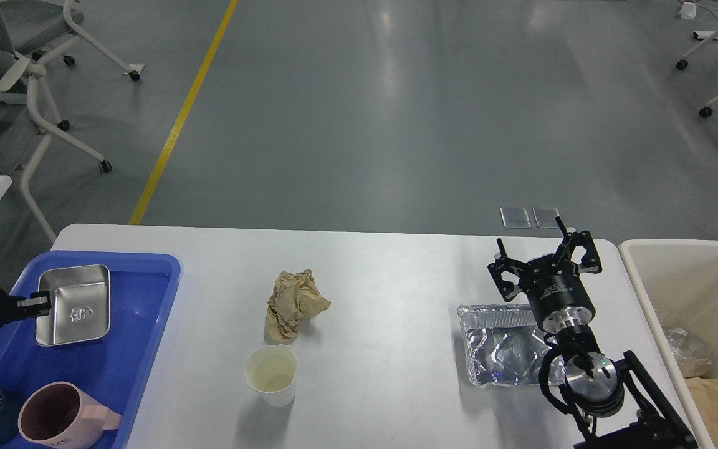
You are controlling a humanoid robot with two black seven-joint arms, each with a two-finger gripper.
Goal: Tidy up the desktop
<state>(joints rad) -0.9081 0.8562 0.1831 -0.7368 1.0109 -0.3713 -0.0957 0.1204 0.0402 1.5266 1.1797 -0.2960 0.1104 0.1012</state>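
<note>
The white worktop (396, 262) fills the lower frame. At nine o'clock the left pincer (40, 302) pinches the steel tray's (73, 304) rim inside the blue tray (141, 337) — apparently sorting dishes. The right pincer (546, 259) hangs spread, empty, above the foil container (502, 349) — likely bin-bound.

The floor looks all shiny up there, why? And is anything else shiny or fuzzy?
Head view: ceiling lights reflect as pale streaks on the glossy grey floor; the foil tray and the steel dish glint too; the white desktop shows a soft sheen and faint shadows beside the crumpled paper and the cup; nothing looks badly blurred.
</note>
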